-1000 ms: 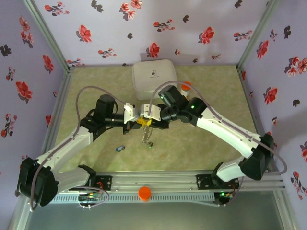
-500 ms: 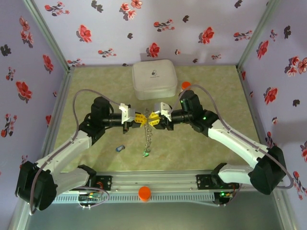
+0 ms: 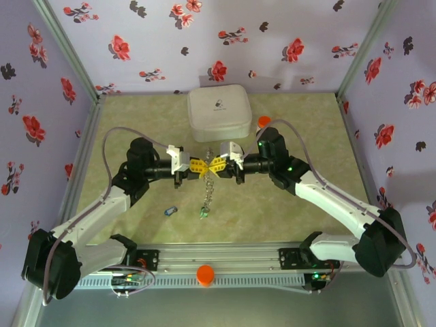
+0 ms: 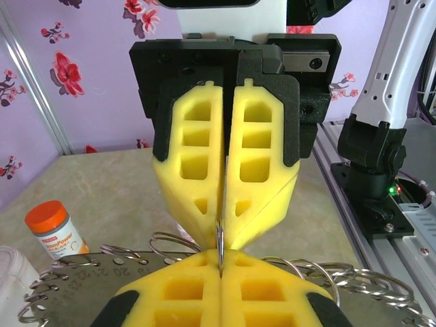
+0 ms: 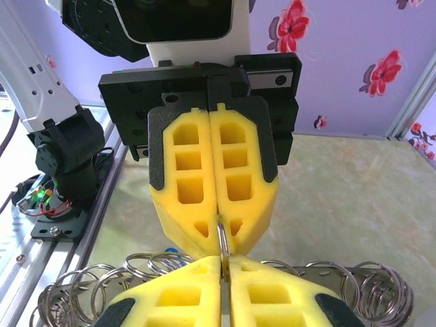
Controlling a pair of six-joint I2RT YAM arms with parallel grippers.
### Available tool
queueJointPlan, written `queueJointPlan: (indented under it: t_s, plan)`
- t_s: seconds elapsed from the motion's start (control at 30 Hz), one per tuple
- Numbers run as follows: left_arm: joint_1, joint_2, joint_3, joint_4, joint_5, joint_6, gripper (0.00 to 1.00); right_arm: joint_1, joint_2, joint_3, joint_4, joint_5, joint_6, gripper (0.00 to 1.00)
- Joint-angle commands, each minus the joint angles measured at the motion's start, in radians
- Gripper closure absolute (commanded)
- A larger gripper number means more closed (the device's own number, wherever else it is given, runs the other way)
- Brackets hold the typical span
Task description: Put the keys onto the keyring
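Both arms meet nose to nose above mid-table, just in front of the white case. My left pincer: yellow fingers pressed together, a thin wire of the keyring pinched in the seam. My right pincer: the same, fingers together on that wire, tip to tip with the left. The rest of the keyring hangs below as a chain of small rings. Green key at its lower end; whether it touches the table I can't tell. Blue key lies loose on the table, left of the chain, apart from it. Orange-capped bottle by the case's right corner.
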Motion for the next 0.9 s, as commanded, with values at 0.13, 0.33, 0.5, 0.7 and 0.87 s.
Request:
queueJointPlan:
  t_s: [0.13, 0.33, 0.5, 0.7, 0.87]
  plan:
    - [0.002, -0.005, -0.003, 0.037, -0.023, -0.027, 0.68, 0.011, 0.005, 0.013, 0.010, 0.046, 0.005, 1.00]
    - [0.002, -0.065, -0.030, -0.117, -0.142, 0.062, 0.61, 0.056, 0.032, 0.168, -0.380, 0.199, -0.191, 1.00]
    - [-0.001, -0.060, 0.026, -0.291, -0.153, 0.158, 0.65, 0.089, 0.085, 0.277, -0.575, 0.281, -0.268, 1.00]
    - [-0.012, -0.030, 0.074, -0.386, -0.161, 0.256, 0.71, 0.129, 0.134, 0.369, -0.696, 0.349, -0.313, 1.00]
    - [-0.029, -0.008, 0.103, -0.411, -0.156, 0.270, 0.73, 0.141, 0.162, 0.405, -0.705, 0.372, -0.307, 1.00]
